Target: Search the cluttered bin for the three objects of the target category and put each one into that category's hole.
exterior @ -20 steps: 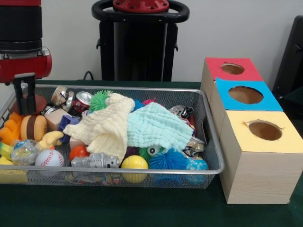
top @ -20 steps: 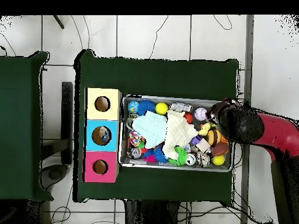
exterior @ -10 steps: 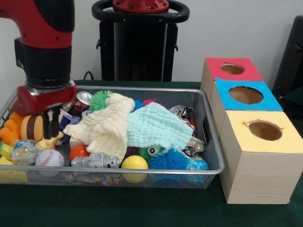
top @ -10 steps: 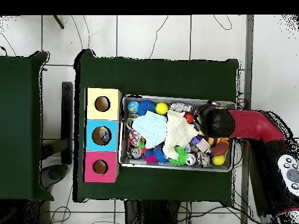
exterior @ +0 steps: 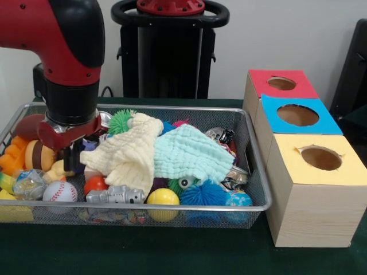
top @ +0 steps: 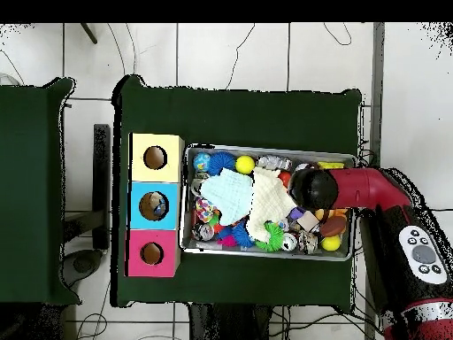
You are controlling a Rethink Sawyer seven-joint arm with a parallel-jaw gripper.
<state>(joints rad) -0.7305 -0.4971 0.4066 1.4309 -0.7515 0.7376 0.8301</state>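
Note:
The wire mesh bin [exterior: 189, 106] is packed with toys under a pale yellow cloth [exterior: 126, 152] and a mint cloth [exterior: 186, 152]. My gripper [exterior: 74, 159] is low in the bin's left part, right beside the yellow cloth's left edge, above a tan block and a purple toy. The arm's wrist hides what lies under it. A baseball [exterior: 59, 191], a yellow ball [exterior: 163, 196], a blue spiky ball [exterior: 203, 193] and a silver robot toy [exterior: 116, 195] lie along the front. From overhead the gripper [top: 310, 189] sits over the bin's right half.
Three wooden boxes with round holes stand beside the bin: red [exterior: 281, 83], blue [exterior: 297, 115], yellow [exterior: 321, 158]. A burger toy [exterior: 39, 154] and orange toys fill the left corner. A green spiky ball [exterior: 119, 120] and a can lie at the back.
The arm has swung from the bin's left edge toward its middle and come down, so the gripper now sits low beside the yellow cloth. Nothing in the bin has visibly shifted.

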